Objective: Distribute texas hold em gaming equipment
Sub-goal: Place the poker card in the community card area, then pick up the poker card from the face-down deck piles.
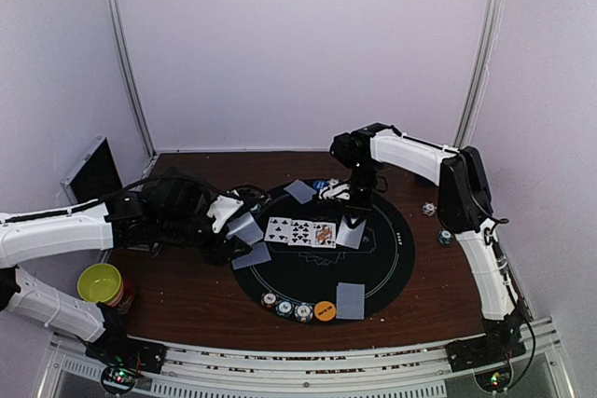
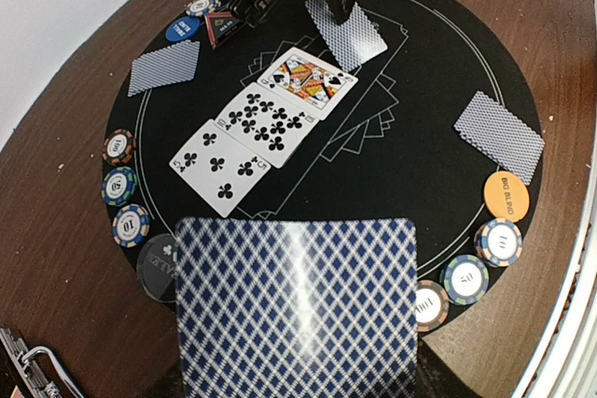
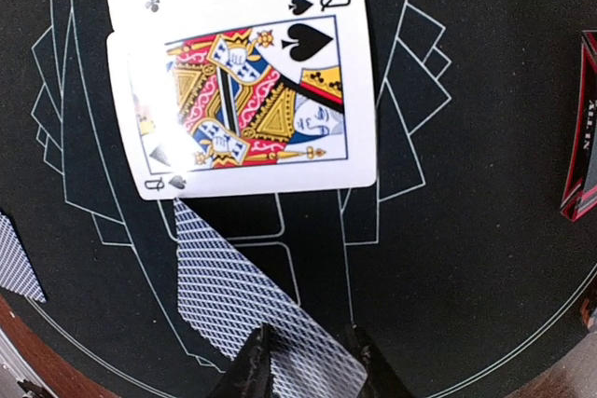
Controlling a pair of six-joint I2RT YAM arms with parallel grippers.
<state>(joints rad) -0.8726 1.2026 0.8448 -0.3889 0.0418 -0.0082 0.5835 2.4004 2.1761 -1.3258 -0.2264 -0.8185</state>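
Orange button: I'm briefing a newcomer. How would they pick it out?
Find the round black mat mid-table. On its near edge sits a row of three striped chips; the orange button ends that row, plain orange with black lettering, not striped.

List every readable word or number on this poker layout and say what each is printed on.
"BIG BLIND": orange button.
"100", "50", "10": striped chips, in the rows on both sides of the mat.
"Q": queen of spades card.
"5": five of clubs card.
"ALL IN": red triangle marker, partly cut off by the edge of the right wrist view.
Too blurred to read: the lettering on the blue button and the clear disc.
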